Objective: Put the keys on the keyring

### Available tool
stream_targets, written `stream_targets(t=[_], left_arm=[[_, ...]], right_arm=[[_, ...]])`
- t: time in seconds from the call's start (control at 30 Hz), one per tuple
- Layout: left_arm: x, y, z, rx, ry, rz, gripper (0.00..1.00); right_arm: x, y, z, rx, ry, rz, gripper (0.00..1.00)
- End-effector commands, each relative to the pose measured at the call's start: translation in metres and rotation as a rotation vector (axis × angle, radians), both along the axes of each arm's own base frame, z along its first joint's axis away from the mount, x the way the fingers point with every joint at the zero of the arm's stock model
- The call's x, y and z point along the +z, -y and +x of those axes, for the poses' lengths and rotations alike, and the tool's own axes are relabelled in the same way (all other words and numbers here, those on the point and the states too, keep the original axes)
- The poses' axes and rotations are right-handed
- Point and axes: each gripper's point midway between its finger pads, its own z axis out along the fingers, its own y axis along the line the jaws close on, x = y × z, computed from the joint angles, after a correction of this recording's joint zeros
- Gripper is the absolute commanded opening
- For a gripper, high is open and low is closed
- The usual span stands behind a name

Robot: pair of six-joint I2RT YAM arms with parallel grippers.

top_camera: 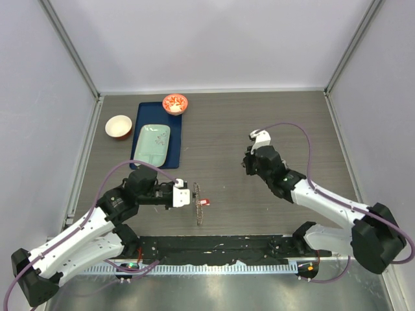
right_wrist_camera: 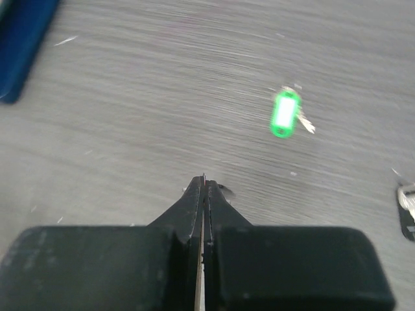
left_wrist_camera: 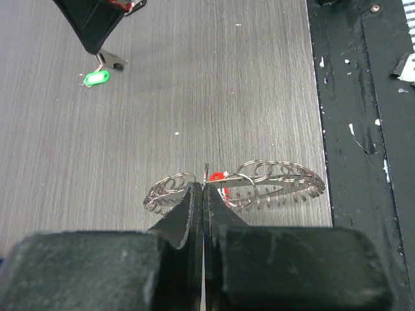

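Note:
My left gripper (left_wrist_camera: pixel 205 188) is shut on the near rim of the keyring (left_wrist_camera: pixel 285 176), a silvery ring fringed with small wire loops, and holds it well above the table. A red key (left_wrist_camera: pixel 217 176) hangs on the ring beside the jaws. From above, the keyring (top_camera: pixel 198 212) stands on edge at the left gripper (top_camera: pixel 192 196). The green key (right_wrist_camera: pixel 284 113) lies loose on the table ahead of my right gripper (right_wrist_camera: pixel 204 184). That gripper is shut, with a thin metal sliver and a dark piece at its tips. It hovers at centre right (top_camera: pixel 248 166).
A blue tray (top_camera: pixel 144 111) with a pale green plate (top_camera: pixel 152 144) lies at the back left. A red patterned bowl (top_camera: pixel 175 102) and a cream bowl (top_camera: pixel 118 126) stand by it. A dark key (right_wrist_camera: pixel 407 217) lies at the right wrist view's edge. A black strip (top_camera: pixel 214 246) runs along the near edge.

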Motion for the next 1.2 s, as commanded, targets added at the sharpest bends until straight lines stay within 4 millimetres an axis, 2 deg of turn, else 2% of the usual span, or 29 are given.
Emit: stream_targets(t=[0.0,0.03,0.1,0.13,0.3,0.47,0.7,0.93,1.17], left_arm=[[0.017,0.004,0.007,0.007,0.071,-0.048,0.00],[0.017,0.003,0.008,0.014,0.073,-0.046,0.00],[0.017,0.003,0.009,0.021,0.075,-0.043,0.00],[0.017,0.002,0.010,0.024,0.077,-0.043,0.00],[0.019,0.001,0.012,0.040,0.083,-0.048,0.00],[0.026,0.001,0.011,0.047,0.088,-0.074,0.00],[0.029,0.001,0.013,0.063,0.090,-0.087,0.00],[0.029,0.005,0.012,0.052,0.075,-0.101,0.00],[0.030,0.008,0.010,0.035,0.059,-0.114,0.00]], right_arm=[[0.045,-0.050,-0.024,0.390,0.242,-0.075,0.01],[0.048,-0.065,-0.037,0.491,0.266,-0.079,0.01],[0.059,-0.076,-0.049,0.580,0.320,-0.077,0.01],[0.061,-0.090,-0.065,0.693,0.339,-0.054,0.01],[0.082,-0.109,-0.097,0.881,0.470,0.031,0.01],[0.093,-0.123,-0.121,1.035,0.574,0.085,0.01],[0.094,-0.137,-0.139,1.173,0.604,0.137,0.02],[0.108,-0.137,-0.150,1.214,0.652,0.166,0.02],[0.106,-0.142,-0.157,1.272,0.661,0.131,0.02]])
